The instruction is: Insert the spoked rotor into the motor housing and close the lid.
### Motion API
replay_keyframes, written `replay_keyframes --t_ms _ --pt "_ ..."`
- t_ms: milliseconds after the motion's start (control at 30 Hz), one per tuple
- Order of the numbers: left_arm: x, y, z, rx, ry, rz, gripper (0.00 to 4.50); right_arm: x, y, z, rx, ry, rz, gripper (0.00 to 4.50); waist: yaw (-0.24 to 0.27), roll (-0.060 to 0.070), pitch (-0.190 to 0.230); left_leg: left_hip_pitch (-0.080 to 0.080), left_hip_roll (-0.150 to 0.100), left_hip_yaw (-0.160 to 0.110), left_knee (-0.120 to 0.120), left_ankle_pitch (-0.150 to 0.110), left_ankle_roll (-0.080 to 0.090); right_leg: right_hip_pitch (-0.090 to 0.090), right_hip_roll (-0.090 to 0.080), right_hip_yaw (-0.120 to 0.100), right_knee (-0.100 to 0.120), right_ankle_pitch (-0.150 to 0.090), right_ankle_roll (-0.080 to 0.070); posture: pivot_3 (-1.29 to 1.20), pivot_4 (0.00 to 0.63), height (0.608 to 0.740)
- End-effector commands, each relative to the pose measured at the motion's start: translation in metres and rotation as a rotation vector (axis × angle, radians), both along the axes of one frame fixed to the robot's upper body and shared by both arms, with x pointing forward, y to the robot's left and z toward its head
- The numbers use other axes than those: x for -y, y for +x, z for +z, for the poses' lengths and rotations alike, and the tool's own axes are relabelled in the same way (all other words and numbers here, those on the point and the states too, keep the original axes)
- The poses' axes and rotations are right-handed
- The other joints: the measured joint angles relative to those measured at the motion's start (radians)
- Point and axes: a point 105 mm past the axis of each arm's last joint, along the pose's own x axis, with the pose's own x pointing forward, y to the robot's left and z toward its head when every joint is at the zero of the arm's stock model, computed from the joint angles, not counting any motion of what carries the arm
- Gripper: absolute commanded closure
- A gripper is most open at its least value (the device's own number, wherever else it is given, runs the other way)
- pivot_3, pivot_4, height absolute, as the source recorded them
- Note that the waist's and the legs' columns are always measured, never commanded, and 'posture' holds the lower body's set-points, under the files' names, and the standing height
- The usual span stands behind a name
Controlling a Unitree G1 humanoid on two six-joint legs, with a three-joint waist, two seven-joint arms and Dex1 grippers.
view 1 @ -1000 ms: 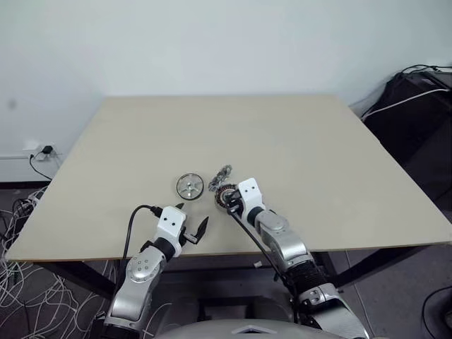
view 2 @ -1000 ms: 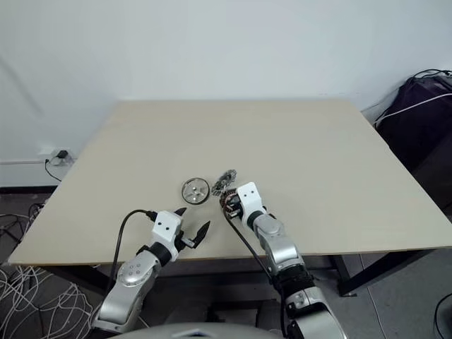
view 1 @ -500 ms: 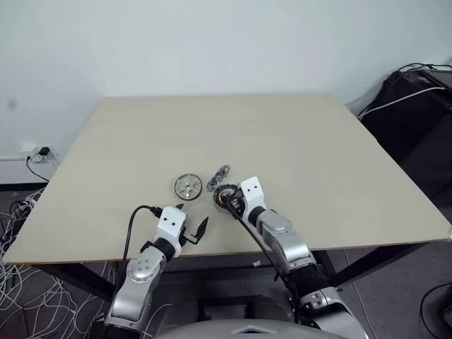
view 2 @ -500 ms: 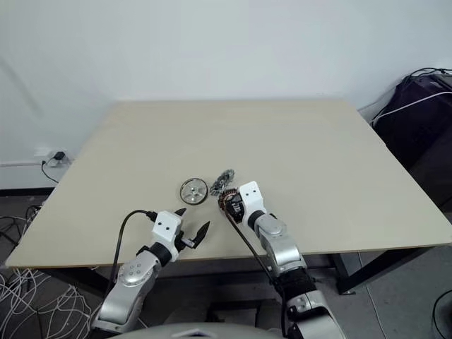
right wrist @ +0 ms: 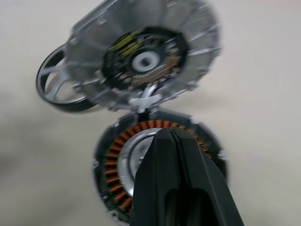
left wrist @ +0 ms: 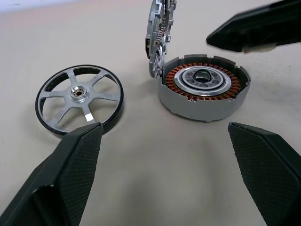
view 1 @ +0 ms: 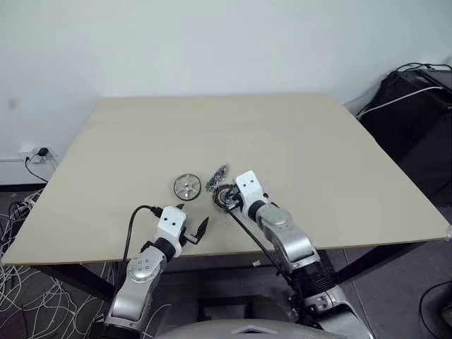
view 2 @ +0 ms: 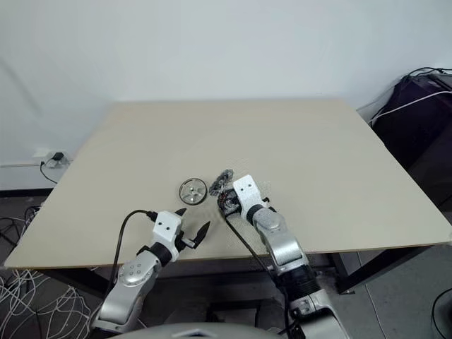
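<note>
Lid [left wrist: 159, 35] of the housing [left wrist: 203, 89] now stands upright on its hinge, as it already did a second ago, when the lid could be made out just beyond the right gripper. The housing sits on the bench [view 1: 296, 141] with its copper windings and centre bearing bared to the left wrist view. The right end effector [right wrist: 170, 141] hovers just above the open cup with its two black fingers pressed together and nothing between them; over the last second it has drawn up and back a little from the housing. The left end effector [left wrist: 169, 155] has kept its place near the bench's front edge, its fingers spread as wide as they go and holding nothing. The rotor [left wrist: 79, 99] lies flat on the bench just beside the housing, on its left, untouched, much as it lay before.

By the look of it, the opening step is done: the cup is ready to receive the disc. Picking up the rotor comes next, and the left arm seems best placed for it. The lid stands nearly vertical, so a knock could drop it shut too soon
</note>
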Motion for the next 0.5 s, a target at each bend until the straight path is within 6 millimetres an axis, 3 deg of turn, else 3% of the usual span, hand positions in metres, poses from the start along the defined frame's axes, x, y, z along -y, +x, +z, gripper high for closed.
replay_keyframes --t_ms 33,500 --pt "0.004 0.003 0.011 0.043 -0.018 -0.006 0.0 -0.009 0.006 0.01 0.028 0.002 0.019 4.48 0.001 0.0 0.0 0.0 0.0 0.0 0.0 0.0 0.0 0.0 0.0 0.0 0.0 0.0 0.0 0.0 0.0 0.74" --pt "0.004 0.002 0.011 0.04 -0.024 0.001 0.0 -0.002 0.01 -0.009 -0.044 -0.003 -0.03 4.48 -0.001 0.0 0.0 0.0 0.0 0.0 0.0 0.0 0.0 0.0 0.002 0.0 0.0 0.0 0.0 0.0 0.0 0.74"
